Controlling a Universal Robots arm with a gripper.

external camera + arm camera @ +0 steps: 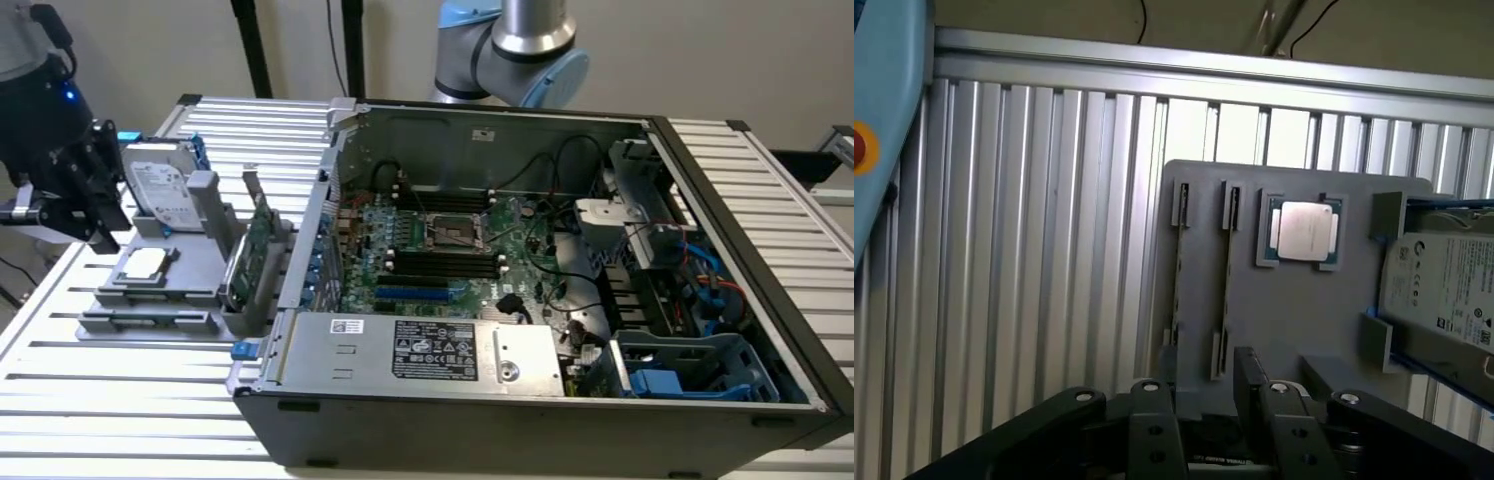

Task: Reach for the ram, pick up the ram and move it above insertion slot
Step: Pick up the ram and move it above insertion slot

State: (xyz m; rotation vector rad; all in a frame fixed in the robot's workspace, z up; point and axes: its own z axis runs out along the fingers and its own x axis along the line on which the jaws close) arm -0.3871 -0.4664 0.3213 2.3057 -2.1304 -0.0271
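Exterior view: the gripper (91, 215) is hanging beside a gray holder (100, 300), with the open computer case (534, 400) sitting well apart from the fingers. Wrist view: the fingers (1154, 425) are standing spread, grasping nothing. The ram (1226, 285) is standing on edge in a holder slot just ahead of them, its long axis running straight away. A processor chip (1301, 230) and hard drive (1444, 290) are lying off to one side.

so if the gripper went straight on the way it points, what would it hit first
Likely the grey plastic holder tray, at the end of the narrow slot where the thin green ram stick seems to sit on edge, between the open jaws of the gripper. Depth is unclear.
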